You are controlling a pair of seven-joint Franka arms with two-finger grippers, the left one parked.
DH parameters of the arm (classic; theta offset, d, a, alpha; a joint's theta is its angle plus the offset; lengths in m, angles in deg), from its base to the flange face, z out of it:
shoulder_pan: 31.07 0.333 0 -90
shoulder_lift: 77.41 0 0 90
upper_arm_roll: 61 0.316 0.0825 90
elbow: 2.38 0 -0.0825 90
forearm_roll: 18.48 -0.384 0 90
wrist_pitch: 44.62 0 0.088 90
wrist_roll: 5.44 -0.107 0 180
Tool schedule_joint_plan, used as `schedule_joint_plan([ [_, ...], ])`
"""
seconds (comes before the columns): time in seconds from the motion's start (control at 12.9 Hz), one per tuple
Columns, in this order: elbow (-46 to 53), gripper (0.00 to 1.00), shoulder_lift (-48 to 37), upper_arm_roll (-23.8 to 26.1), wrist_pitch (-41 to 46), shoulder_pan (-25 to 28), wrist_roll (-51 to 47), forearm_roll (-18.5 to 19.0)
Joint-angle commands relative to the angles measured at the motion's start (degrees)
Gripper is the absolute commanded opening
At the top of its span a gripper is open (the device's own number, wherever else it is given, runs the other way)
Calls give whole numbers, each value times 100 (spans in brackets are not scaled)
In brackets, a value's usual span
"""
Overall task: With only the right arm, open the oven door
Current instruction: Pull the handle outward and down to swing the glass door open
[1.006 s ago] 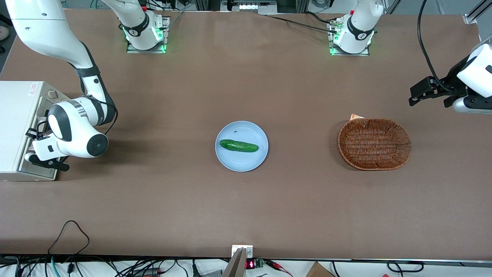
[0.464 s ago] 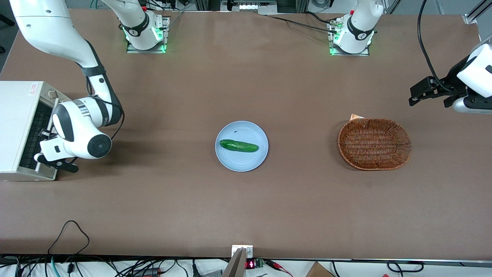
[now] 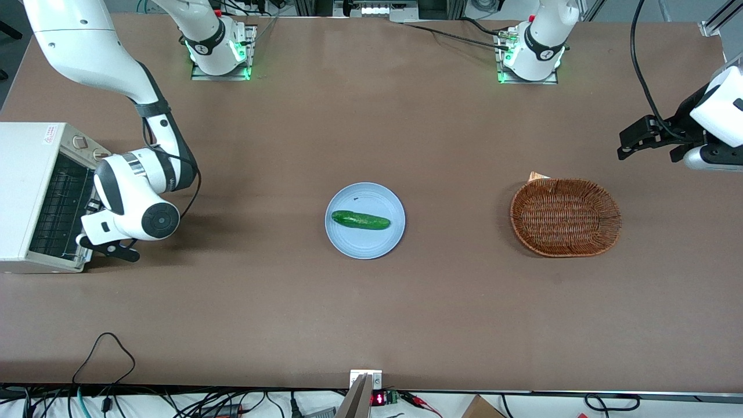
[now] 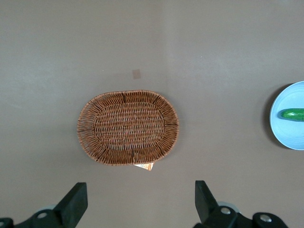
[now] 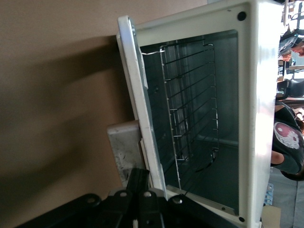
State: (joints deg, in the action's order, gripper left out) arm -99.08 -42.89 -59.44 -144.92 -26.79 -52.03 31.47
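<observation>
White oven (image 3: 29, 191) stands at the working arm's end of the bench (image 3: 371, 302); its door (image 5: 141, 107) hangs about half swung down, the rack (image 5: 190, 104) bared, so a good deal of pulling seems left. Beside it the gripper (image 3: 107, 247) hovers at the door's free edge; whether the jaws grip I cannot tell. The door's long axis runs along the oven's front, its inner face tilted upward.

Bare brown table (image 3: 249, 290) surrounds a blue plate (image 3: 365, 244) and wicker basket (image 3: 565, 217), while the right arm's gripper (image 3: 107, 244) hangs at the half-lowered oven door (image 5: 137, 99), crowding the open oven mouth and its wire rack (image 5: 190, 109).
</observation>
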Motion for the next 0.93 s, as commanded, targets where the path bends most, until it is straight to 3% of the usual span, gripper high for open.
schedule_joint_plan([
  [0.0,-68,3,151,-68,2,-85,-69,-108],
  [0.46,-59,3,265,-68,-262,-94,-43,-520],
  [0.85,-59,3,432,-68,-376,-94,-8,-644],
])
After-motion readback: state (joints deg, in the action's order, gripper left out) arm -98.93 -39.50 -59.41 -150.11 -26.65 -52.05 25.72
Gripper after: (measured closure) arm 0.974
